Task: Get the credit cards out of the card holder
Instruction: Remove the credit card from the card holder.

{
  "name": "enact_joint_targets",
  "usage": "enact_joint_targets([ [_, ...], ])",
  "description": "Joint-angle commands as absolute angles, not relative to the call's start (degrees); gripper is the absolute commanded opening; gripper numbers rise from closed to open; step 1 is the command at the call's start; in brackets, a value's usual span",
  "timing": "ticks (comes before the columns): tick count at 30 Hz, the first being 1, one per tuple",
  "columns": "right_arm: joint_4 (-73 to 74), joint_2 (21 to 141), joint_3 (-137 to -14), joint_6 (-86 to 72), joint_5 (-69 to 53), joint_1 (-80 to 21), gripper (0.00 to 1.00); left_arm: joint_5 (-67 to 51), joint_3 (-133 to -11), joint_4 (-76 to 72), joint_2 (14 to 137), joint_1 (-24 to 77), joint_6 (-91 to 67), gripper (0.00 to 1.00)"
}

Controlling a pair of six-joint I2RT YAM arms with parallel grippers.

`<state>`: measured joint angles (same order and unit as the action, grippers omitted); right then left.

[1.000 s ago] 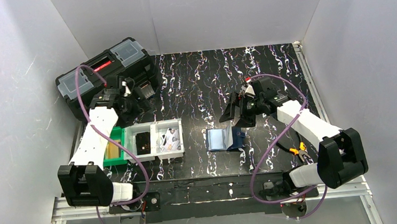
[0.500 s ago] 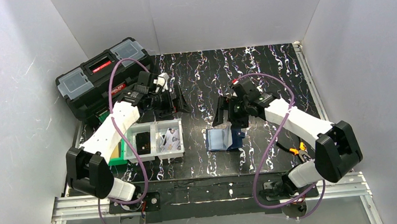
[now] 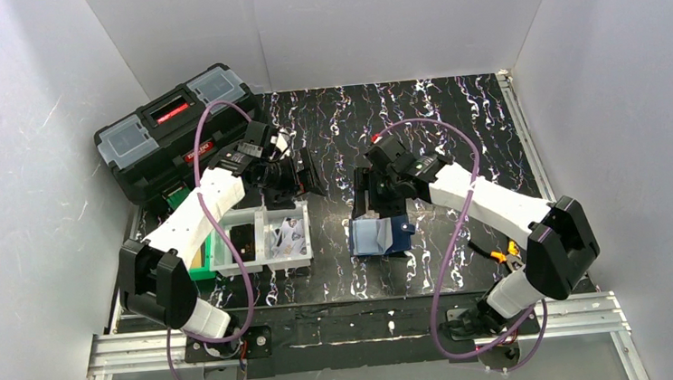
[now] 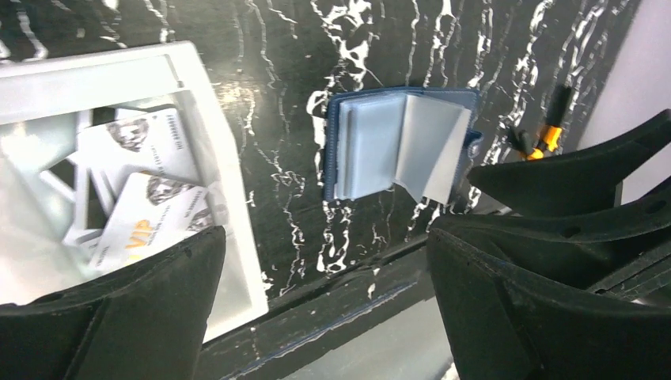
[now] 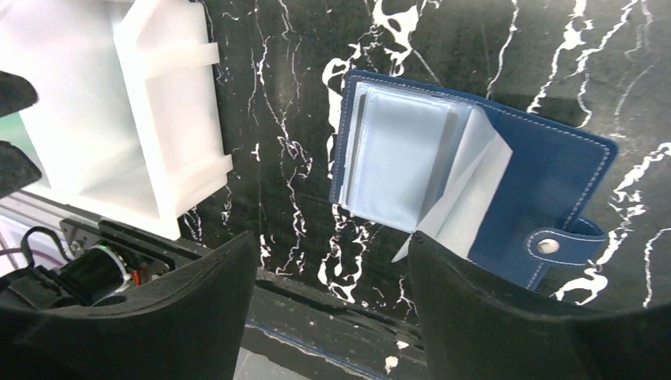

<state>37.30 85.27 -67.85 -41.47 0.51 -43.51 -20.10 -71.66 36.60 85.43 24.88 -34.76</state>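
Note:
The navy card holder [image 3: 379, 237] lies spread open on the black marbled table, pale clear pockets up, one leaf half lifted [image 5: 475, 182]. No credit cards show in the holder. My right gripper [image 3: 371, 196] hovers just behind the card holder [image 5: 546, 170], open, nothing between its fingers [image 5: 331, 241]. My left gripper [image 3: 305, 176] hangs open and empty behind the white tray, with the card holder [image 4: 396, 142] ahead of it and its fingertips wide apart [image 4: 323, 233].
A white two-compartment tray [image 3: 266, 266] left of the holder holds white printed slips [image 4: 146, 214] and a dark object. A green bin [image 3: 201, 271] sits beside it. A black toolbox [image 3: 178, 130] stands back left. Orange-handled pliers [image 3: 506, 254] lie at the right.
My left arm swung from the toolbox rightward to above the tray's far side. My right gripper moved left and closer to the holder, its jaws narrowing somewhat.

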Motion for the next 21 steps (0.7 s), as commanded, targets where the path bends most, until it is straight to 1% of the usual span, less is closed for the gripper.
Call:
enact_joint_targets([
  [1, 33.92, 88.82, -70.65, -42.49, -6.87, -43.56, 0.75, -11.63, -76.14, 43.30, 83.06, 24.87, -34.16, 0.98],
  [4, 32.34, 91.97, -71.45, -42.86, -9.86, -43.59, 0.73, -11.10, -77.06, 44.18, 82.41, 24.87, -33.82, 0.98],
  [7, 32.52, 94.19, -72.42, -42.27, -9.99, -43.59, 0.72, -11.78, -76.97, 44.14, 82.19, 24.87, -33.89, 0.98],
  [12, 36.33, 95.82, -72.15, -41.50, -6.13, -43.40, 0.73, -14.21, -76.22, 42.96, 82.41, 24.87, -34.28, 0.98],
  [13, 37.03, 95.63, -71.50, -41.37, -5.01, -43.42, 0.73, -14.61, -76.07, 42.76, 82.56, 24.88, -34.21, 0.98],
  [17, 38.43, 95.10, -68.26, -40.92, -1.36, -43.24, 0.81, -15.53, -75.57, 42.34, 83.52, 24.96, -33.96, 0.98],
  [19, 38.70, 95.39, -66.84, -40.60, 2.45, -43.24, 0.82, -16.17, -75.24, 42.32, 84.29, 25.04, -33.67, 0.98],
  [21, 37.94, 96.08, -66.31, -40.22, 2.82, -43.24, 0.82, -16.17, -75.05, 42.31, 84.42, 25.21, -33.57, 0.98],
])
